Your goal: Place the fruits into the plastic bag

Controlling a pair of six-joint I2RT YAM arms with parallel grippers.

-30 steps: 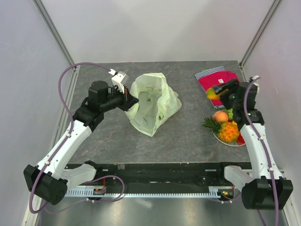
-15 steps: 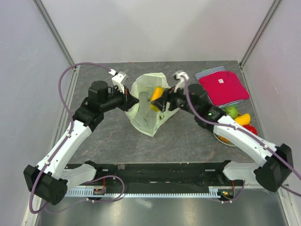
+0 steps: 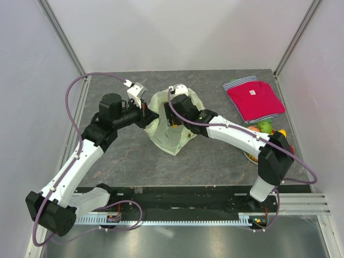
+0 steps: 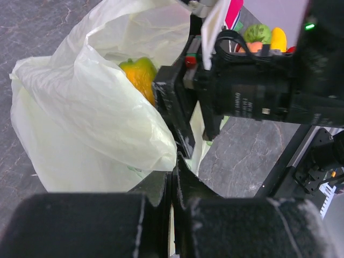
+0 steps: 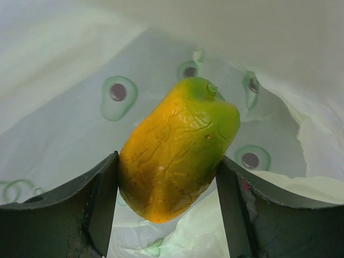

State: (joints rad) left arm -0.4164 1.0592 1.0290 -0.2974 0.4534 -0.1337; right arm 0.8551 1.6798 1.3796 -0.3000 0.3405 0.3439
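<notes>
Partly hidden inside plastic bag [image 4: 91,118]: wrinkled orange-green bell pepper [image 5: 177,145], clamped by right gripper [image 5: 166,185]; left gripper [image 4: 173,171] pinches bag rim.

Top view: dark grey marbled table [image 3: 215,156]. Ctr: pale-green plastic bag [image 3: 169,138], base resting on surface, upper part raised. Rear R corner: folded red shirt [image 3: 255,99], lying flat, striped edge showing. R edge, nearer than shirt: plate [image 3: 249,157], mostly hidden, only rim sliver visible.
</notes>
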